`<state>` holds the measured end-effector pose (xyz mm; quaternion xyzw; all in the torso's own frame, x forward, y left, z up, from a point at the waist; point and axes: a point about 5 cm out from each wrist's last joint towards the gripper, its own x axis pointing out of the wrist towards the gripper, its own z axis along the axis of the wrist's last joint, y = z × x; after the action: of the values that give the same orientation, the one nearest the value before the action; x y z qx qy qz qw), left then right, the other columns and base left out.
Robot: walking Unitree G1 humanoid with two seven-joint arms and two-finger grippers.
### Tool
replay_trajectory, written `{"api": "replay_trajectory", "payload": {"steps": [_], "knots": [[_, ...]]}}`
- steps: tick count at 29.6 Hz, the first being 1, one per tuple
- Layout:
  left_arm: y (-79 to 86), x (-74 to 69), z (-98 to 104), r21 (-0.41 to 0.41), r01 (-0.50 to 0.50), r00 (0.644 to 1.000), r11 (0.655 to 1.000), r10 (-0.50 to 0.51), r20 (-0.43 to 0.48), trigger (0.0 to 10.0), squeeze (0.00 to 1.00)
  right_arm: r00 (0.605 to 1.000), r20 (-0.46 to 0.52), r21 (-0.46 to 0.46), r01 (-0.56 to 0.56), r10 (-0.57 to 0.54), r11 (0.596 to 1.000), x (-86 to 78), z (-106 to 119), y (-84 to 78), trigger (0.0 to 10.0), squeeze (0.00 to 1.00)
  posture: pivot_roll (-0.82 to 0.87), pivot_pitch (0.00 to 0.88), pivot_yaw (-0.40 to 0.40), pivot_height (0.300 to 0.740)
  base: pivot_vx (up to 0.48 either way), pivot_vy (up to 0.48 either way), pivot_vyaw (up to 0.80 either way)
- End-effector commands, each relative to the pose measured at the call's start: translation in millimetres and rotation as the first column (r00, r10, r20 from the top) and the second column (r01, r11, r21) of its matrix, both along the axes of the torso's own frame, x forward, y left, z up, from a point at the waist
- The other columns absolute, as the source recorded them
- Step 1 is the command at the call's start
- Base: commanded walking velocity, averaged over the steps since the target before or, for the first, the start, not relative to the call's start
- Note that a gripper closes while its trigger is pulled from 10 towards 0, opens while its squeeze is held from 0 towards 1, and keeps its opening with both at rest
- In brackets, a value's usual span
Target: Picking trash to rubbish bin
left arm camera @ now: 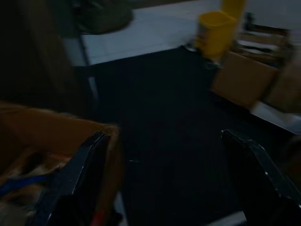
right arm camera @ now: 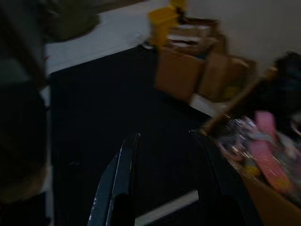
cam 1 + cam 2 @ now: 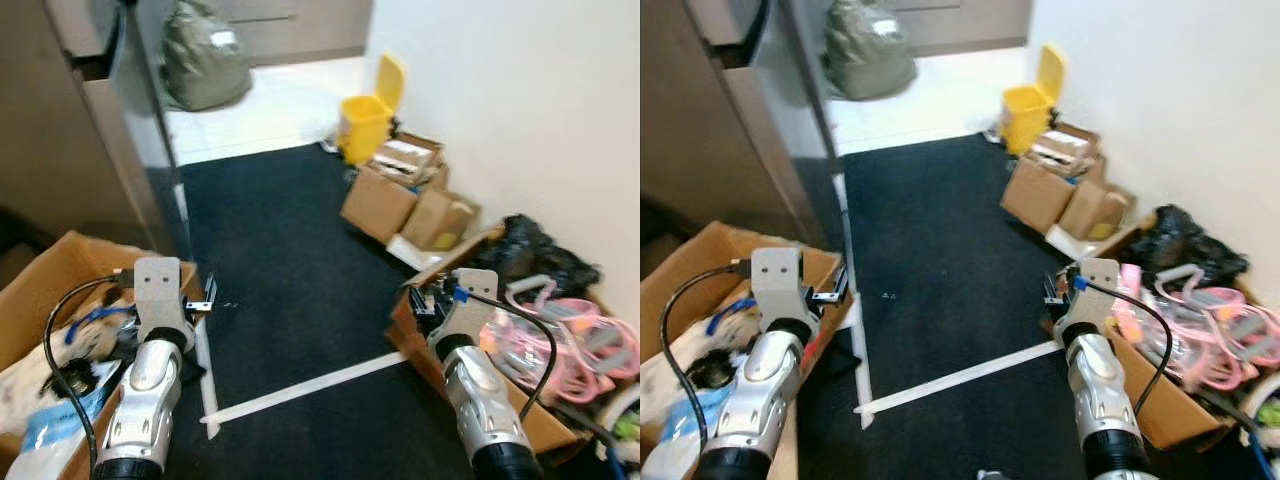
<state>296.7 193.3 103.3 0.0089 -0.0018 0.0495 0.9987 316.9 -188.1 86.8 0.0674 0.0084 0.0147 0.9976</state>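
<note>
A yellow rubbish bin with its lid raised stands far ahead by the white wall, at the edge of the black carpet. It also appears in the left wrist view as the yellow bin. My left gripper is open over the carpet with nothing between its fingers, beside an open cardboard box of clutter. My right gripper is open too and holds nothing. It hangs next to a cardboard box of pink hangers. Both silver arms are low at the front, the left arm and the right arm.
Several cardboard boxes sit along the wall just before the bin. A black bag lies behind the right box. A grey-green sack rests on the pale tiles ahead. A cabinet stands left. White tape crosses the carpet.
</note>
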Motion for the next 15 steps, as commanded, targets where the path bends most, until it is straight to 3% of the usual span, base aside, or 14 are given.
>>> {"api": "replay_trajectory", "payload": {"steps": [1,15], "knots": [[0.5,-3.7,-5.6,-0.006,-0.01,1.0,1.0,0.01,-0.024,10.0,0.0,1.0,-0.025,0.017,0.0,0.0,1.0,-3.1,-6.0,1.0,10.0,0.0,0.02,0.143,0.012,0.74,0.0,0.0,-0.8],[-2.0,-2.7,-5.7,-0.009,-0.006,1.0,1.0,0.006,-0.025,10.0,0.0,1.0,-0.028,0.015,-0.006,0.007,1.0,-2.5,-4.4,1.1,10.0,0.0,0.0,0.148,0.002,0.74,0.0,0.0,-0.8]]}}
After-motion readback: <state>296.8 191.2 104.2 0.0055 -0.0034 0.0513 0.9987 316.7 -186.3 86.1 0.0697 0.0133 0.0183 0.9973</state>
